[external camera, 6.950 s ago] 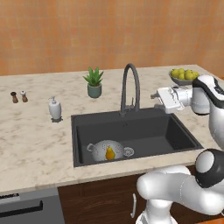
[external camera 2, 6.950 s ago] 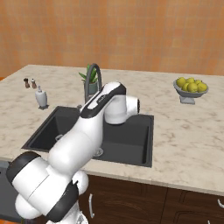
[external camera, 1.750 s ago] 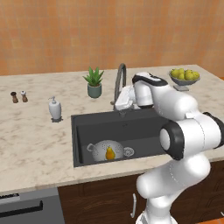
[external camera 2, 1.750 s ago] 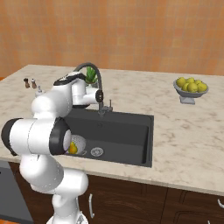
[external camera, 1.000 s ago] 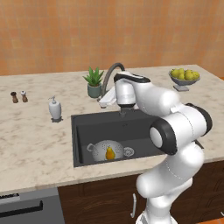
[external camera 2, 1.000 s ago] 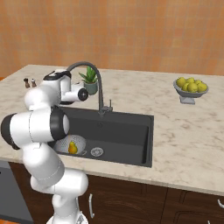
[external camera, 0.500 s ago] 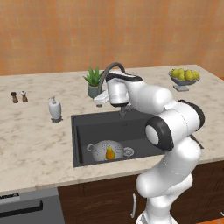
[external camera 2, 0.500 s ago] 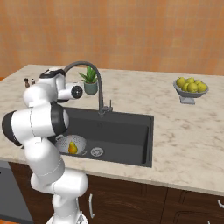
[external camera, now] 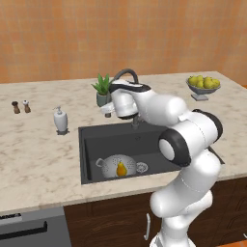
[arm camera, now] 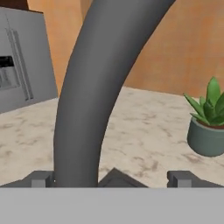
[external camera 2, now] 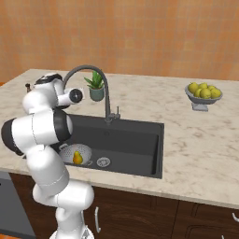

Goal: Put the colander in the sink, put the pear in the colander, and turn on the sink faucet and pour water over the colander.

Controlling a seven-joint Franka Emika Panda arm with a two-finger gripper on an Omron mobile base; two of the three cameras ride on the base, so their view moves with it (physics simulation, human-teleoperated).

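Marble counter is stretching around the sink; I'm keeping my gripper spread wide against the faucet, probably stiff and smooth, best pushed at its spout.

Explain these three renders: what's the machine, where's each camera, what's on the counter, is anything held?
It is a simulated kitchen with a white jointed robot arm. Two cameras ride on its base, behind it to left and right; the third sits on its hand. The open gripper holds nothing, and the tall dark grey gooseneck faucet's spout passes between its small dark fingers; contact is unclear. In the dark grey recessed sink sits a pale perforated colander with a small yellow pear inside. No water stream is visible. On the marble counter: a white soap dispenser, a green potted plant, two small shakers and a grey footed bowl of yellow-green fruit.
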